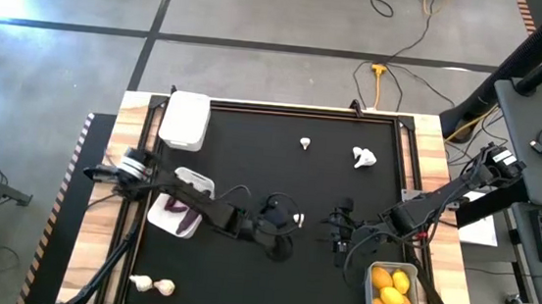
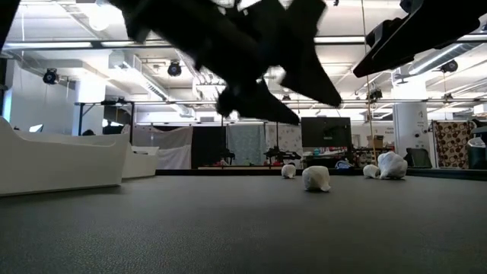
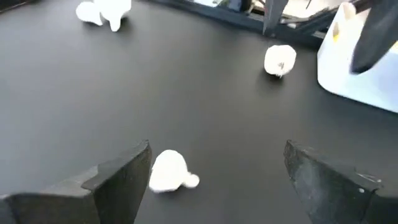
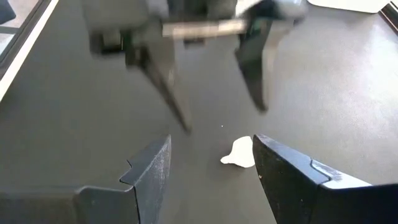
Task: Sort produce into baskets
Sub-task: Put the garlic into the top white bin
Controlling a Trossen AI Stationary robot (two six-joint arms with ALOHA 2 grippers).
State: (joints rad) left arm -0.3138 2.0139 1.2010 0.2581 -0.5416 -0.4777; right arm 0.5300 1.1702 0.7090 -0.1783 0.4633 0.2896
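Nearest thing: small white garlic-like bulb (image 3: pixel 168 172) sitting on the black worktop (image 1: pixel 251 160), right in front of the left gripper's dark fingers (image 3: pixel 121 180)
Left gripper (image 1: pixel 290 219): mid-worktop, jaws spread wide, holding nothing, the bulb on the mat just ahead of them
Right gripper (image 1: pixel 336 227): just across from the left one, jaws also wide and empty; its wrist cam looks past them at the same bulb and the left jaws hanging above it
Other garlic: one small white bulb (image 1: pixel 305 142) and a bigger lumpy white one (image 1: pixel 364 158) toward the far edge, well apart from the arms; two more white bulbs (image 1: pixel 152 284) by the near left corner
Baskets: opaque white tub (image 1: pixel 185 120) at the far left corner; second white tub (image 1: pixel 181 203) under the left arm with dark purple eggplant pieces (image 1: pixel 180 208) in it; clear greyish tub (image 1: pixel 395 299) at the near right holding yellow and orange round fruits (image 1: pixel 391 293)
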